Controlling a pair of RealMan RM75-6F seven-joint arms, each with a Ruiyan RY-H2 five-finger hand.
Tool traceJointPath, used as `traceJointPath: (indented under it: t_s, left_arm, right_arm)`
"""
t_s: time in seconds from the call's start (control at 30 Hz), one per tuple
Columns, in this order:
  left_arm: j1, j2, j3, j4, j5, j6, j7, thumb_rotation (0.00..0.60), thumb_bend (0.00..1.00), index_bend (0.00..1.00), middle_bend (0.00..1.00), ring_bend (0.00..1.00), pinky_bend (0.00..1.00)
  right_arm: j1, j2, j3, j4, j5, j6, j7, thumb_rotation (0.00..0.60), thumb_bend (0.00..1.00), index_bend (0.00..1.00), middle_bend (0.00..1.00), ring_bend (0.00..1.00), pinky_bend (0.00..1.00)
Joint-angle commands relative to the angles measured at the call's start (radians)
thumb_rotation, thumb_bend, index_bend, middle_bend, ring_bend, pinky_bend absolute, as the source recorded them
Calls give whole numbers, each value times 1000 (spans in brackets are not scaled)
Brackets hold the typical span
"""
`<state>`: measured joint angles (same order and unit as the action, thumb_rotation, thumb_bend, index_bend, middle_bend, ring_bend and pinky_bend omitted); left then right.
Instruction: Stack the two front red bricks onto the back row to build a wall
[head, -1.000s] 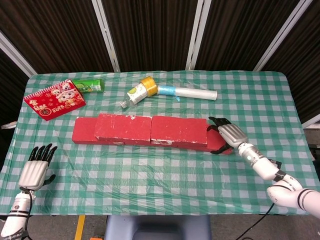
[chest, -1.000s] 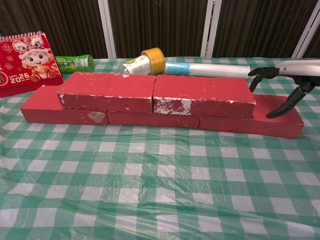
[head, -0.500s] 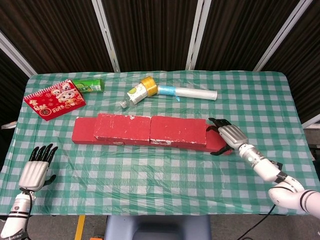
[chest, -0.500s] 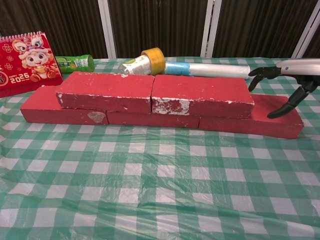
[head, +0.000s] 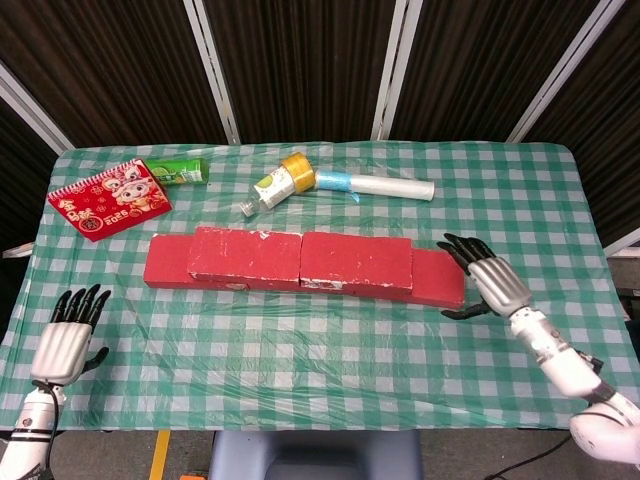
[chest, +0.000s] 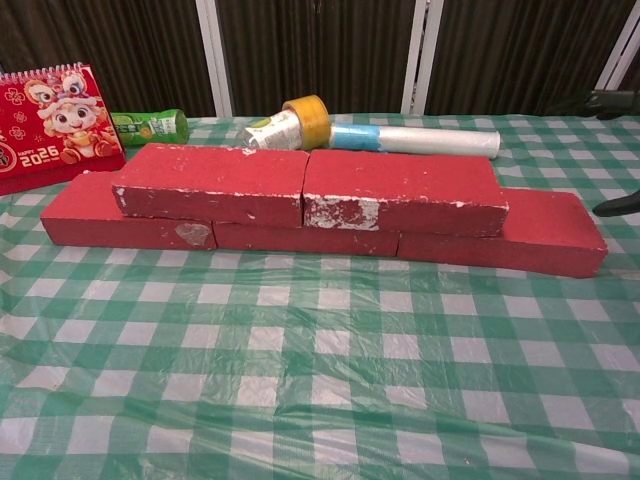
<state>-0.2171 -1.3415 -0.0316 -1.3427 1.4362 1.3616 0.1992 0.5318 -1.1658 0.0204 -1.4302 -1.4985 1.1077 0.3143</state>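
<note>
Bright, even overhead light; sharp focus in both views.
Soft short shadows under bricks (chest: 310, 200); faint sheen on plastic tablecloth (chest: 320, 400); dark backdrop.

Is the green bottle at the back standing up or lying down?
Lying down: the green bottle rests on its side beside the red calendar.

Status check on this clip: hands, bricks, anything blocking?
Right hand open, off the bricks, beside the wall's right end. Left hand open at the near left table edge. Two upper bricks sit on the back row. Nothing blocking.
</note>
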Motion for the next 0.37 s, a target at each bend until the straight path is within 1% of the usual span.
traceJointPath:
  t_s: [0.03, 0.07, 0.13, 0.23, 0.37]
  left_arm:
    - [23, 17, -5, -33, 16, 55, 24, 600, 266, 0, 0, 0, 35]
    - [29, 20, -7, -41, 19, 70, 32, 600, 267, 0, 0, 0, 35]
    - [39, 27, -9, -60, 28, 99, 45, 600, 266, 0, 0, 0, 35]
    - [47, 32, -11, -80, 34, 119, 59, 600, 267, 0, 0, 0, 35]
    - [52, 38, -9, -100, 32, 118, 76, 600, 271, 0, 0, 0, 35]
  right_arm:
    - [-303, -44, -75, -42, -83, 436, -270, 545, 11, 0, 0, 0, 0]
    - [-331, -57, -82, -38, -79, 463, -304, 549, 13, 0, 0, 0, 0]
    - [-357, -40, -100, -63, -87, 475, -383, 560, 22, 0, 0, 0, 0]
    - [-382, -31, -78, -92, -71, 508, -399, 562, 29, 0, 0, 0, 0]
    - [-396, -9, -66, -121, -41, 490, -401, 561, 29, 0, 0, 0, 0]
